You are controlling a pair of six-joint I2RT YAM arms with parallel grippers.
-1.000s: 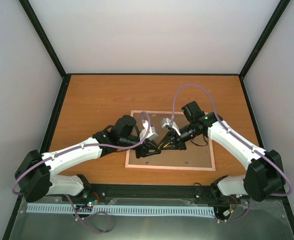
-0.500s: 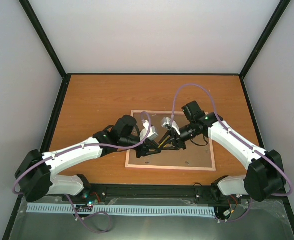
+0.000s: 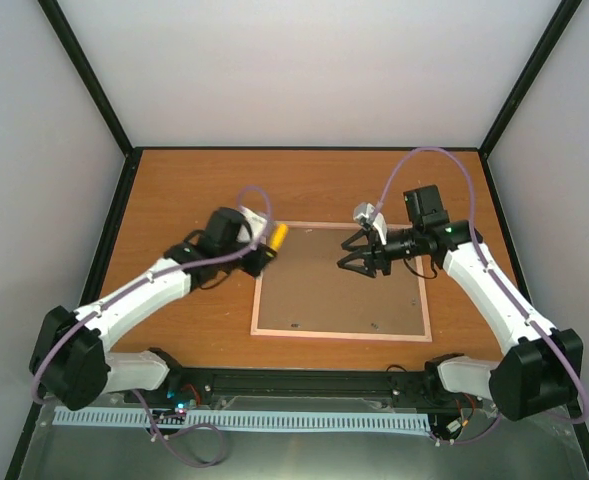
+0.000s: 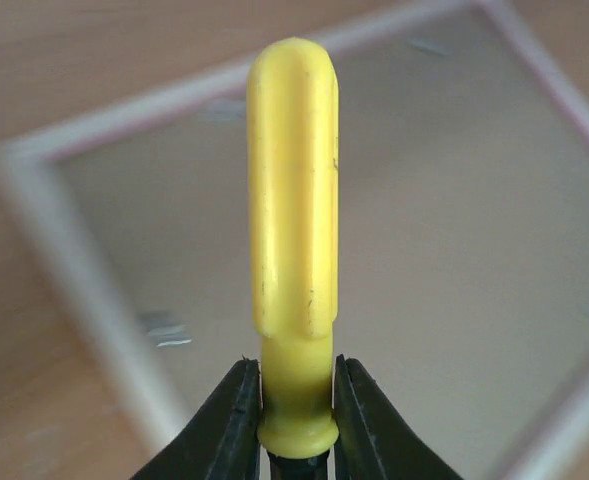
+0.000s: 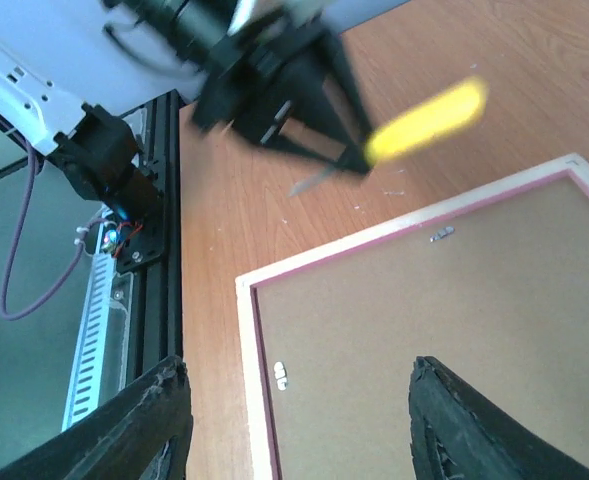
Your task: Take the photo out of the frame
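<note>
Top external | yellow handle [image 3: 277,236] at frame [image 3: 339,336] far-left corner | right jaws apart

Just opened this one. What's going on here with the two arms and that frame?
The pink frame lies face down on the table with its brown backing board in place, so the photo is hidden and not yet out. The left gripper is shut on a yellow-handled tool, held near the frame's far left corner. The right gripper hovers open above the backing board, holding nothing.
</note>
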